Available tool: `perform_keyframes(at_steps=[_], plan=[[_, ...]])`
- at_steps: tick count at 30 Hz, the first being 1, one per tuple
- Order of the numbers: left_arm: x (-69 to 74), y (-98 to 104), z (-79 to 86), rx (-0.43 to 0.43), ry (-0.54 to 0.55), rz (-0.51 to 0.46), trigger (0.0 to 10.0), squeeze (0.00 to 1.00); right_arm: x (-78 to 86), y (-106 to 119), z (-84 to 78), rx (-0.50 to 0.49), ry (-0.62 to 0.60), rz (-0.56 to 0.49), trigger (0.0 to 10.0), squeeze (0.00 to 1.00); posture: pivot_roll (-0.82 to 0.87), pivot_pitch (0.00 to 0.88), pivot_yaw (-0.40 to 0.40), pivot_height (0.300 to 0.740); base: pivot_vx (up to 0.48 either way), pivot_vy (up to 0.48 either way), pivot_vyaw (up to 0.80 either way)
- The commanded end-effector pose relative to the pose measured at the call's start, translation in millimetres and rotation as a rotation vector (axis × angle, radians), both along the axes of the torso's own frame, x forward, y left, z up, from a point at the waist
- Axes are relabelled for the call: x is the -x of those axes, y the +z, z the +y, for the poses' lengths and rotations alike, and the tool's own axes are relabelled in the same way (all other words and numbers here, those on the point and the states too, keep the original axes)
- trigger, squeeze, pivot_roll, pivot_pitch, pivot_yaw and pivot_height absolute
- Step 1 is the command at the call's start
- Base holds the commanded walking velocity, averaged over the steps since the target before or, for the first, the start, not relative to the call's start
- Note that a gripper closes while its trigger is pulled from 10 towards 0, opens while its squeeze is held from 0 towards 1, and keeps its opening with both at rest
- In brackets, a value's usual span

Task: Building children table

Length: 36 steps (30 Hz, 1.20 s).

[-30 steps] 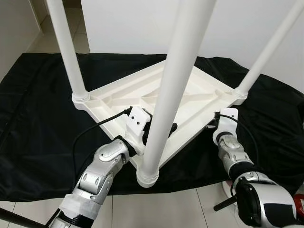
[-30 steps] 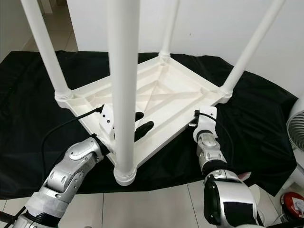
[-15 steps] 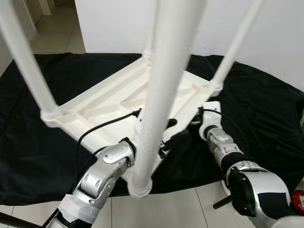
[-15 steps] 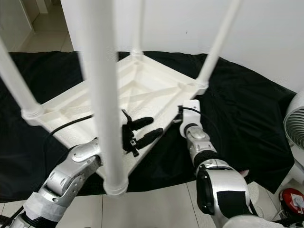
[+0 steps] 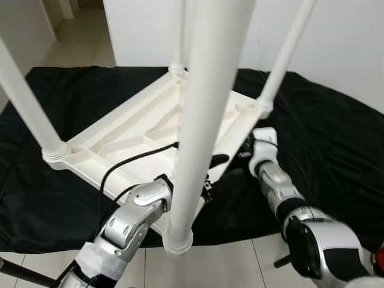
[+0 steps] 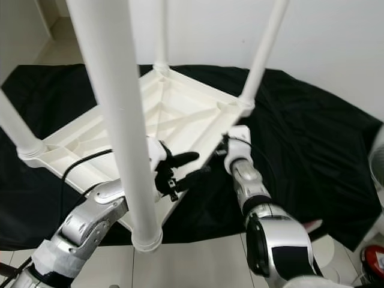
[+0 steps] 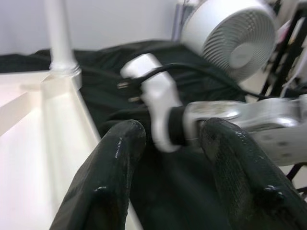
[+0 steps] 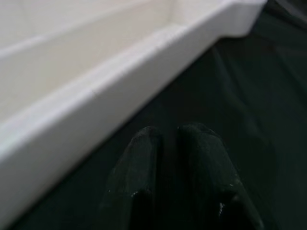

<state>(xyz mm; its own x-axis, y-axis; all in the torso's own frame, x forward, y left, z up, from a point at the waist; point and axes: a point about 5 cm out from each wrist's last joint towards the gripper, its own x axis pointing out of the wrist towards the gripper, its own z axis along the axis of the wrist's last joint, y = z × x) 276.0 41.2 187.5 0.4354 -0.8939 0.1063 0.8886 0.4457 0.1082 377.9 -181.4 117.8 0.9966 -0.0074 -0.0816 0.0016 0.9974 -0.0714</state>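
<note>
A white plastic children's table (image 5: 150, 123) is seen lying upside down on a black cloth (image 5: 336, 138) spread over a raised surface above a pale tiled floor (image 5: 222, 270), with its ribbed underside facing up. Four white legs are fitted at its corners and stand upward — the nearest leg (image 5: 201, 120) rises close to the camera, its collar hanging over the cloth's front edge.

The left gripper (image 6: 183, 166) is held at the table's near right edge, beside the nearest leg. Its two black fingers (image 7: 112, 172) are spread apart with nothing between them; in the left wrist view, one finger lies over the white rim and the other over the cloth. A black cable (image 5: 129, 165) runs from the left wrist across the table's underside.

The right gripper (image 8: 170, 163) is placed over the cloth just beside the table's right edge, below the right corner leg (image 6: 261, 51). Its fingertips are pressed together, nothing being held, and the white rim passes close beside them without a clear touch being visible.

A white fan (image 7: 235, 36) is seen standing beyond the right arm in the left wrist view — off the cloth, near a white wall (image 5: 336, 36).
</note>
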Motion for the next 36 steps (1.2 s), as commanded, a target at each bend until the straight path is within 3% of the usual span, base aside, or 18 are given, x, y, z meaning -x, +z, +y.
perform_keyframes(at_steps=[1,5,9,11,16,20,27,29,31,33,36], plan=[[-7.9,-3.2,8.3,-0.033,0.047,-0.004,10.0,0.00,6.8,-1.8,-10.8,-0.031,-0.016,-0.059,10.0,0.00,0.07,0.103,-0.035,0.740,0.000,0.000,0.00],[-24.0,-5.3,41.6,-0.083,0.165,0.010,10.0,0.00,36.0,-15.2,-21.1,-0.038,0.033,-0.177,10.0,0.00,0.07,0.103,-0.029,0.740,0.000,0.000,0.00],[-24.8,-4.5,48.0,-0.095,0.172,0.011,10.0,0.00,44.1,-18.4,-20.2,-0.043,0.054,-0.192,10.0,0.00,0.07,0.103,-0.029,0.740,0.000,0.000,0.00],[-25.4,-3.1,60.1,-0.125,0.180,0.005,10.0,0.00,62.1,-24.1,-15.0,-0.046,0.100,-0.213,10.0,0.00,0.07,0.102,-0.030,0.740,0.000,0.000,0.00],[-23.1,-2.6,80.7,-0.170,0.181,-0.032,10.0,0.00,79.3,-23.9,-7.3,-0.044,0.156,-0.238,10.0,0.00,0.07,0.101,-0.031,0.740,0.000,0.000,0.00],[-13.0,-0.9,98.3,-0.165,0.147,-0.073,10.0,0.00,82.2,-15.9,-13.0,-0.054,0.147,-0.259,10.0,0.00,0.07,0.094,-0.035,0.740,0.000,0.000,0.00],[2.5,-3.3,109.9,-0.174,0.086,-0.087,10.0,0.00,82.0,-7.6,-17.9,-0.049,0.142,-0.264,10.0,0.00,0.08,0.081,-0.040,0.740,0.000,0.000,0.00],[7.0,-6.0,111.8,-0.199,0.062,-0.085,10.0,0.00,81.7,-6.7,-18.4,-0.046,0.144,-0.263,10.0,0.00,0.09,0.077,-0.044,0.740,0.000,0.000,0.00],[11.8,-16.2,117.5,-0.279,0.036,-0.067,10.0,0.00,81.3,-6.1,-19.2,-0.038,0.149,-0.255,10.0,0.00,0.10,0.072,-0.049,0.740,0.000,0.000,0.00],[11.8,-16.2,117.5,-0.279,0.036,-0.067,10.0,0.00,81.3,-6.1,-19.2,-0.038,0.149,-0.255,10.0,0.00,0.10,0.072,-0.049,0.740,0.000,0.000,0.00],[19.9,-30.4,125.5,-0.373,-0.011,-0.018,10.0,0.00,80.0,-5.3,-20.5,-0.019,0.161,-0.241,10.0,0.00,0.09,0.062,-0.055,0.740,0.000,0.000,0.00]])
